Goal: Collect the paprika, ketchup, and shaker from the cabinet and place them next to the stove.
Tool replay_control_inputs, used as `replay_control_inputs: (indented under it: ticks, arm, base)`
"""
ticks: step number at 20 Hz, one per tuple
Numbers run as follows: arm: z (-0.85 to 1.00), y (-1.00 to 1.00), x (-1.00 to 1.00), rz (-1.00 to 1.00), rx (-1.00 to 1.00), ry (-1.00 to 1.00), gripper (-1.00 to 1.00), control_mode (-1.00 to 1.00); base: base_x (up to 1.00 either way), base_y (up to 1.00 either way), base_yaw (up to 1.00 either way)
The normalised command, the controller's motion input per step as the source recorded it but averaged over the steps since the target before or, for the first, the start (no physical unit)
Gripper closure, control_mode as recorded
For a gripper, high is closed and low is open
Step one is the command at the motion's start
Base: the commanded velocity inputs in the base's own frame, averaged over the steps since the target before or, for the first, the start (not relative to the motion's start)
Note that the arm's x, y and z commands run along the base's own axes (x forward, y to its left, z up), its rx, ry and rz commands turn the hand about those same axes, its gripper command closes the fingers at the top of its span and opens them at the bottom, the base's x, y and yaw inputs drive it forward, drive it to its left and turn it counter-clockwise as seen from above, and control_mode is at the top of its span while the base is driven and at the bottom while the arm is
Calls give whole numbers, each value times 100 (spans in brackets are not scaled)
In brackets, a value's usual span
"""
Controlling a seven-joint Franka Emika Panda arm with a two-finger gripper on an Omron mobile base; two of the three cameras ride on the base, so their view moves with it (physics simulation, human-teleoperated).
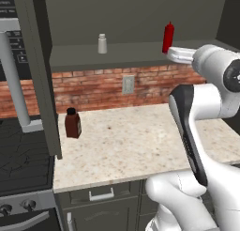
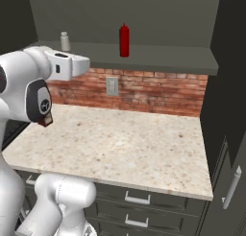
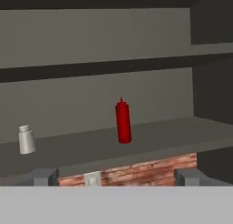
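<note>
Paprika (image 1: 72, 123) stands on speckled counter (image 1: 140, 145) near stove (image 1: 21, 159); tool (image 3: 116, 176) spread.

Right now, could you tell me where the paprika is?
The paprika stands upright on the counter in the left base view, near the brick wall, just right of the stove.

Count of what I had on camera: three condiment containers, one outlet, one stove.

I counted one ketchup (image 1: 168, 36) and one shaker (image 1: 102, 43) on the cabinet (image 1: 140, 56) shelf, shaker at 9 o'clock of the ketchup. One paprika (image 1: 72, 123) stood on the counter (image 1: 140, 141), one wall outlet (image 1: 128, 84) up and to the right of it, one stove (image 1: 23, 164) at its 9 o'clock.
</note>
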Motion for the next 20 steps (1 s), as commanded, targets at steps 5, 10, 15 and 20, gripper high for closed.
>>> replay_control_inputs:
  ticks: [5,10,15,20]
  arm:
    - [11,-2,7,-1,0,-3,-100,-100]
    - [0,0,19,0,0,0,-100,-100]
    - [0,-1,28,0,0,1,-100,-100]
    - [0,-7,47,0,0,3,-100,-100]
  base:
    - [0,0,0]
    - [0,0,0]
    - [0,0,0]
    - [0,0,0]
